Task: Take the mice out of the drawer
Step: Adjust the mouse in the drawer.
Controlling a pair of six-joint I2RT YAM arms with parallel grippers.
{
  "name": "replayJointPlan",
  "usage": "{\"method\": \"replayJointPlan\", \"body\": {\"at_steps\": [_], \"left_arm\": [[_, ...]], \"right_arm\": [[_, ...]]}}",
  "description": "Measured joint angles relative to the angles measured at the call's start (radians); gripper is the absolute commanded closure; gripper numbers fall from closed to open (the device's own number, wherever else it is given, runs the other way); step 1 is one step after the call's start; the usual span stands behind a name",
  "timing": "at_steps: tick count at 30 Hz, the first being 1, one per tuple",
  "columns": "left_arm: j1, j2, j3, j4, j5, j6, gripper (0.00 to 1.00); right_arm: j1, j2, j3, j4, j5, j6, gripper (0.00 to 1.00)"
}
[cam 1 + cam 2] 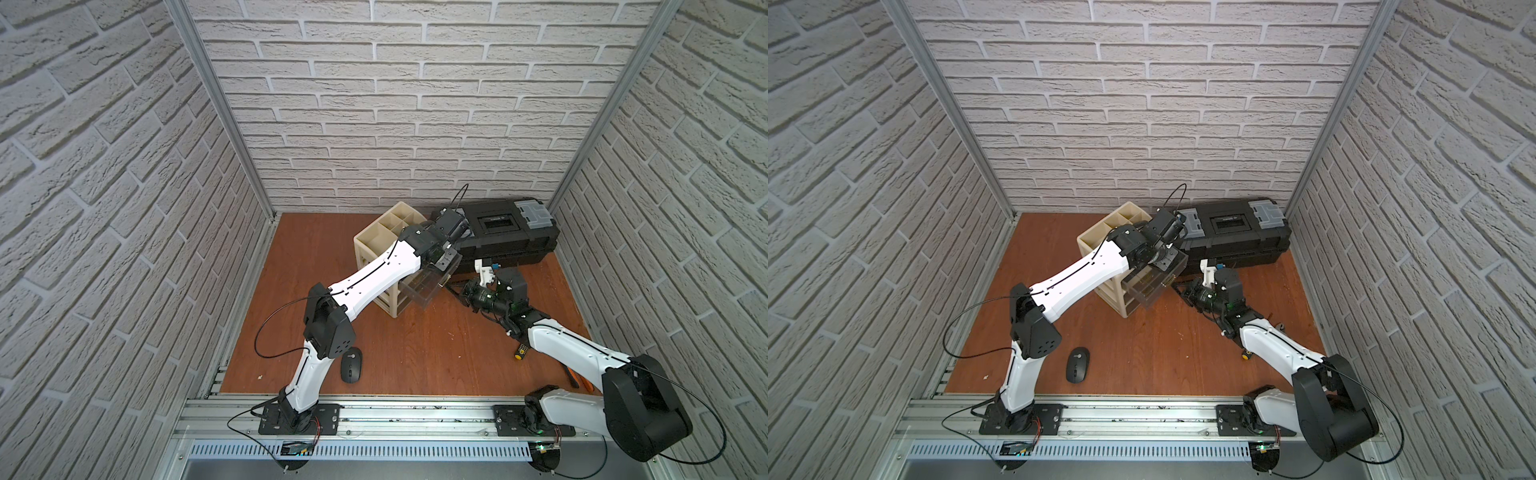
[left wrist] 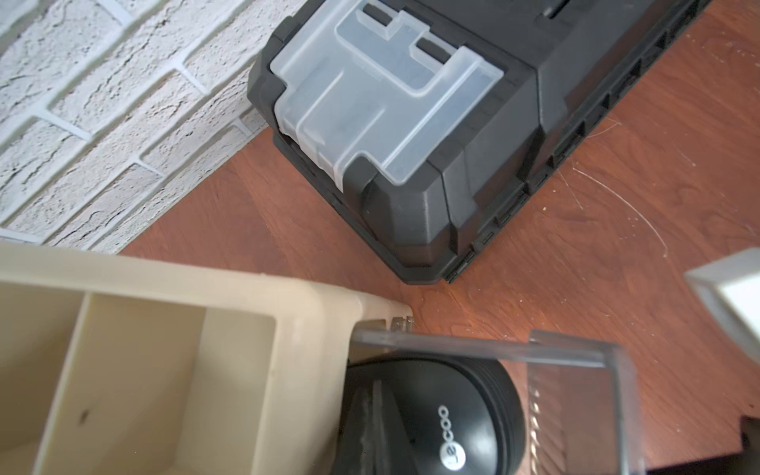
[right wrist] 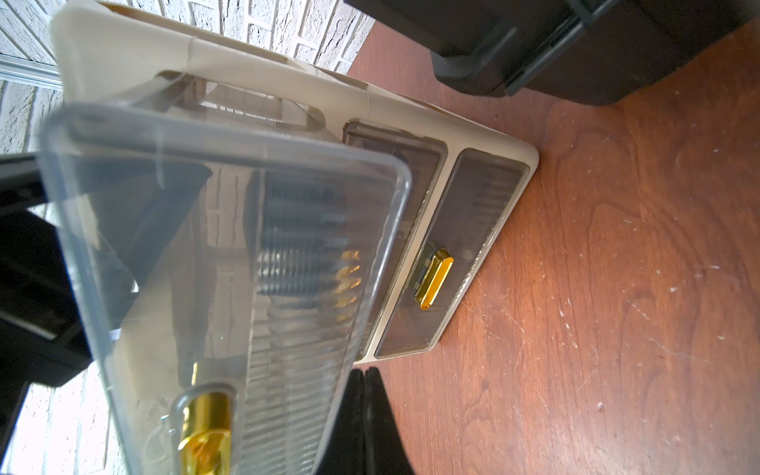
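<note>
Outside, one mouse (image 1: 351, 365); in drawer (image 2: 575, 351), one mouse (image 2: 452, 411).

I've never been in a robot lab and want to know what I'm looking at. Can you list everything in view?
computer mice: two clearly seen, black; one on the table by the left arm's base, one in the open drawer
drawer unit: one, beige, back of table
open drawer: one, clear, top of unit
closed drawers: two, smoky, below it
toolbox: one, black, against back wall
yellow-capped tool: one, black, beside right arm
orange-and-black tool: one, partly hidden under right arm
table: one, reddish-brown wood
left gripper: black, shut, at the open drawer
right gripper: black, shut, beside the drawer's front
</note>
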Motion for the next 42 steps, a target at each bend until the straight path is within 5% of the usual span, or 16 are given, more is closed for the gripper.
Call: {"method": "replayJointPlan", "body": {"at_steps": [18, 42], "left_arm": [[-0.061, 0.097, 0.087, -0.021, -0.082, 0.209, 1.00], [-0.101, 0.229, 0.372, -0.319, -0.103, 0.225, 1.00]], "right_arm": [[0.000, 0.000, 0.000, 0.000, 0.000, 0.000, 0.97], [0.000, 0.000, 0.000, -0.002, 0.000, 0.000, 0.97]]}}
